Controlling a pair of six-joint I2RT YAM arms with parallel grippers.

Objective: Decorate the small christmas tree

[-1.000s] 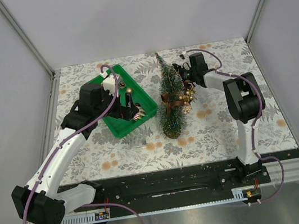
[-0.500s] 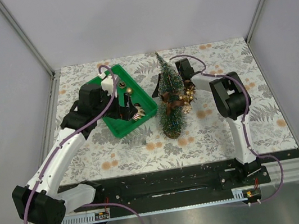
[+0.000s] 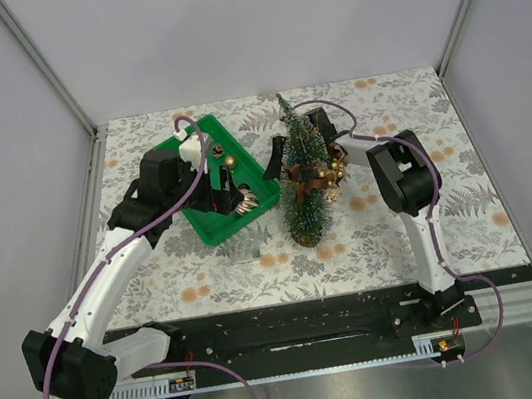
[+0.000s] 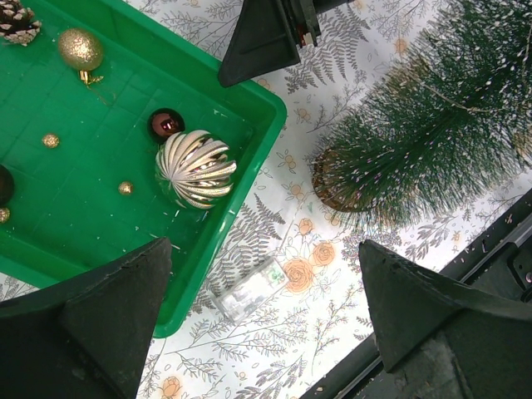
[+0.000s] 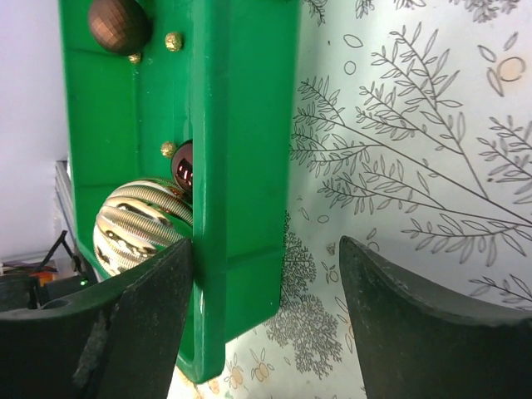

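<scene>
Fingers are gaping empty on both arms: the left gripper [image 4: 263, 249] is hovering over the green tray [image 4: 249, 83], apparently to choose a bauble [image 4: 197, 169], and the right gripper [image 5: 266, 245] is straddling the tray's rim, the small christmas tree [image 3: 301, 179] standing beside it.

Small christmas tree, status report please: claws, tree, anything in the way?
Both claws open, empty: left claw above green tray edge, right claw astride tray's rim. Small christmas tree upright, carrying gold ornaments. Tray close alongside.
</scene>
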